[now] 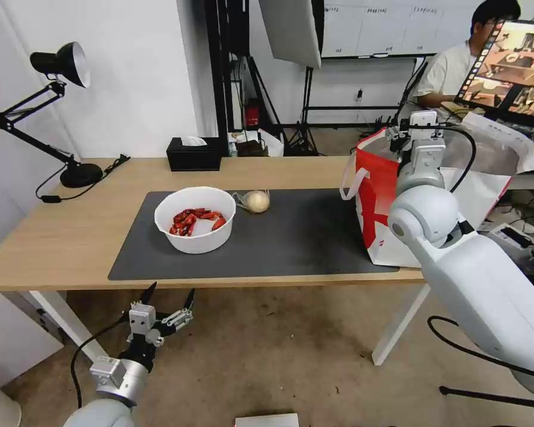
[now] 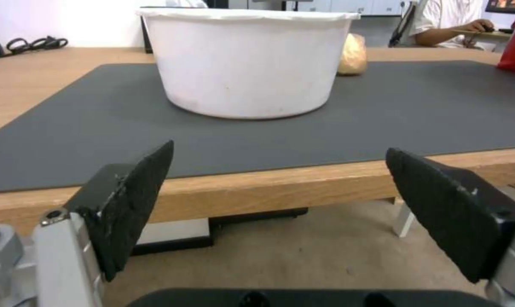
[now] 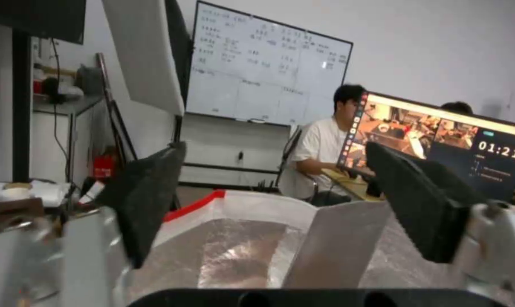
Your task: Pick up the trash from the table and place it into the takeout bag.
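A white round bowl (image 1: 194, 219) of red crayfish shells stands on the dark grey mat (image 1: 291, 237) of the table (image 1: 59, 237); the left wrist view shows the bowl (image 2: 246, 59) from the side. Just behind it lies a beige bun (image 1: 257, 201) in clear wrap, the bun (image 2: 352, 54) peeking out past the bowl. The white-and-red takeout bag (image 1: 377, 201) stands at the table's right end, its foil lining (image 3: 235, 251) open. My left gripper (image 1: 167, 295) is held open in front of the table's front edge, empty. My right gripper (image 3: 280, 183) is open and empty above the bag's mouth.
A black desk lamp (image 1: 59, 65) stands at the table's back left, with its cord trailing. A black tissue box (image 1: 193, 153) sits at the back edge. Behind the bag are a monitor (image 1: 513, 71) and a seated person. Tripod stands fill the floor behind the table.
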You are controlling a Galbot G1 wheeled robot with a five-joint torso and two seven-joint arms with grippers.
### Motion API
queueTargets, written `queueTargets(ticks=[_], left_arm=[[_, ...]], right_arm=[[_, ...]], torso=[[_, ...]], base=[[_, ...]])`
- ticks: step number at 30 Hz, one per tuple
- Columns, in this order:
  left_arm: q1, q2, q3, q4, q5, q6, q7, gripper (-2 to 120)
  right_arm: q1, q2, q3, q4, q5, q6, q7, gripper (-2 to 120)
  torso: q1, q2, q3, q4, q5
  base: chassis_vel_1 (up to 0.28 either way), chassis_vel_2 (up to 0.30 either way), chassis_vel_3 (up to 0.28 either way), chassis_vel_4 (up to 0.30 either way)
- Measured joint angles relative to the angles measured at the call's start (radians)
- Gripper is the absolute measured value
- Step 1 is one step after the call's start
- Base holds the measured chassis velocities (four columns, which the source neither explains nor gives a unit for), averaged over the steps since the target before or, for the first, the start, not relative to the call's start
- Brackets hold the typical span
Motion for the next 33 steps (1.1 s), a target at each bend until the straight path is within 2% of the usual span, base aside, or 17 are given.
queueTargets(ticks=[5, 26, 29, 31, 33], left_arm=[[0.000, 0.002, -0.003, -0.004, -0.001, 0.000, 0.000, 100], [0.013, -0.002, -0.012, -0.013, -0.002, 0.000, 0.000, 100], [0.011, -0.002, -0.013, -0.013, -0.002, 0.000, 0.000, 100], [0.010, -0.004, -0.013, -0.013, -0.002, -0.001, 0.000, 100], [0.010, -0.005, -0.013, -0.013, -0.002, -0.001, 0.001, 100]], right_arm=[[-0.021, 0.000, 0.003, 0.011, 0.000, 0.000, -0.001, 99], [-0.037, 0.001, -0.001, 0.030, 0.014, 0.005, -0.019, 100], [-0.039, -0.001, -0.002, 0.042, 0.049, 0.041, -0.040, 100], [-0.058, -0.013, -0.002, 0.083, 0.147, 0.123, -0.110, 100], [-0.072, -0.019, -0.001, 0.104, 0.193, 0.151, -0.140, 100]], torso=[[0.000, 0.000, 0.000, 0.0000, 0.0000], [0.000, 0.000, 0.000, 0.0000, 0.0000], [0.000, 0.000, 0.000, -0.0001, 0.0000], [0.000, 0.000, 0.000, 0.0001, -0.0001], [0.000, 0.000, 0.000, 0.0001, -0.0001]], base=[[0.000, 0.000, 0.000, 0.000], [0.000, 0.000, 0.000, 0.000], [0.000, 0.000, 0.000, 0.000], [0.000, 0.000, 0.000, 0.000], [0.000, 0.000, 0.000, 0.000]])
